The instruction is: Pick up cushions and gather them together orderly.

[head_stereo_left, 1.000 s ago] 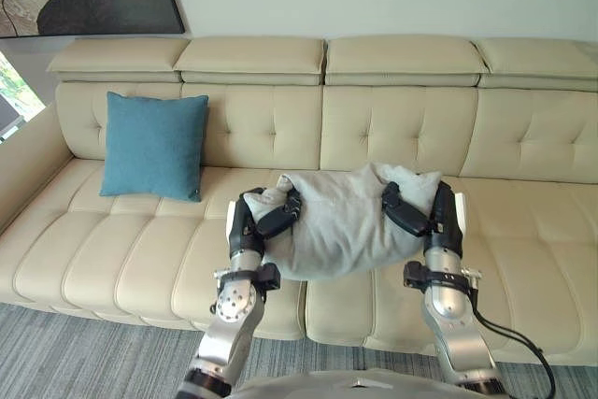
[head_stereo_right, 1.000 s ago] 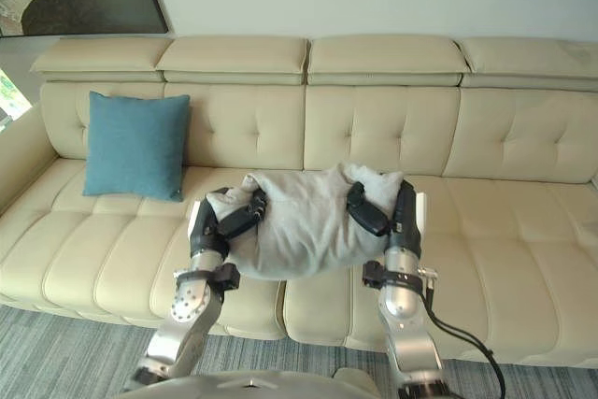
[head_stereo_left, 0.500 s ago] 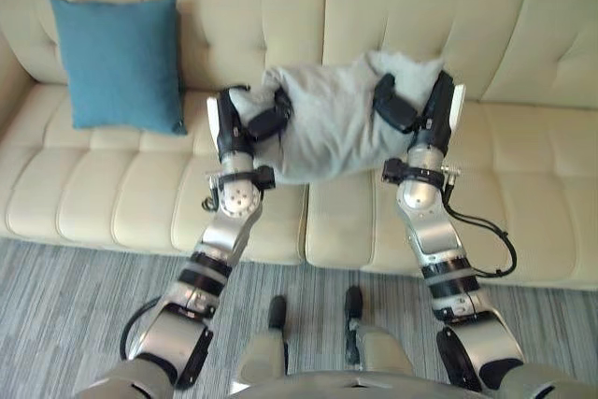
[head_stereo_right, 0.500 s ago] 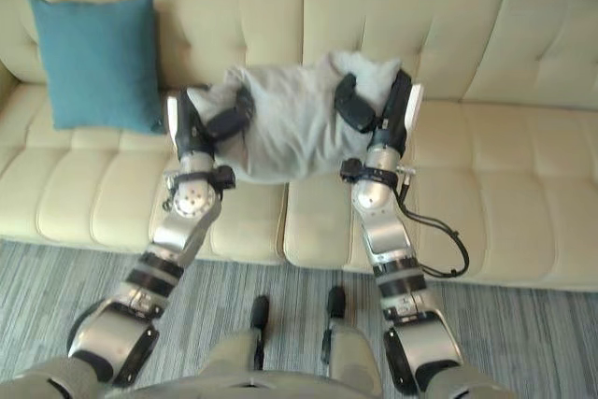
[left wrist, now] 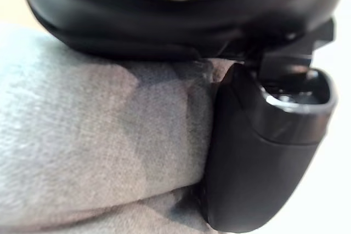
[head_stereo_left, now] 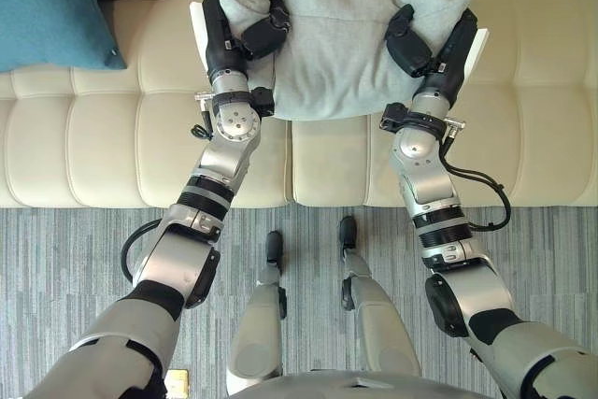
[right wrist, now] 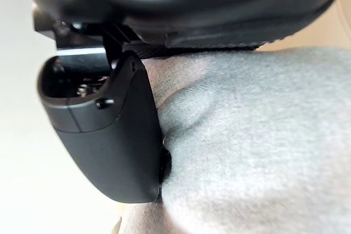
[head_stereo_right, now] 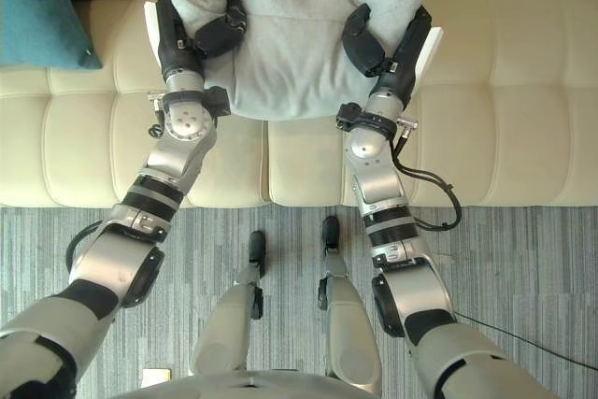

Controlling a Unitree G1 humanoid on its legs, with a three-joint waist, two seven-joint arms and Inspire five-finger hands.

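View tipped down. Arms reached out: left hand (head_stereo_left: 222,39) and right hand (head_stereo_left: 455,49) carried grey cushion (head_stereo_left: 336,35) between them farther over sofa (head_stereo_left: 121,128).

The grey cushion (head_stereo_left: 346,39), at upper centre of the frame, is showing a plain light grey; the wrist views are revealing a fine heathered weave with no printed pattern. The teal cushion (head_stereo_left: 42,7), in the upper left corner, is presenting a solid teal-blue, unpatterned. The sofa (head_stereo_left: 103,137) is showing a uniform cream-beige, with stitched seams dividing its seat into padded panels. The carpet (head_stereo_left: 75,259), across the lower half, is displaying grey with thin lighter and darker stripes running up and down the frame. The left hand (head_stereo_left: 221,39) and right hand (head_stereo_left: 453,53) are showing black, each with a white panel along its outer edge.
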